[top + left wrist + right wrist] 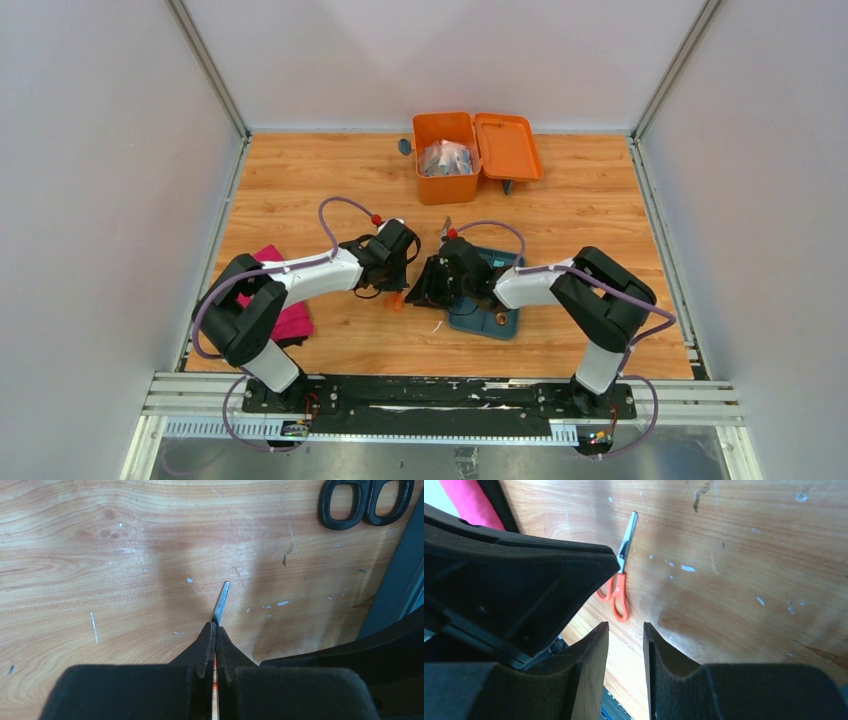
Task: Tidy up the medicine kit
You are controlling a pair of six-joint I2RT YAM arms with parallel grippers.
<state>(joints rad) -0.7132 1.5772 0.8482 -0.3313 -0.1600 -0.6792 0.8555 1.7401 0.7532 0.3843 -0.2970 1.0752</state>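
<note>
Left hand (215, 626) clenched on orange scissors (220, 597), medicine kit (448, 187) well beyond it.

A robotics lab test cell — wood-grain table (300, 170) boxed in by plain white walls (90, 180) on metal posts (208, 68), left arm (310, 277) and right arm (530, 285) bolted to a black rail (430, 395) in front.

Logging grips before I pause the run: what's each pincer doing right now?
Left pincer: closed on the small orange-handled metal scissors.
Right pincer: open, holding nothing.
</note>
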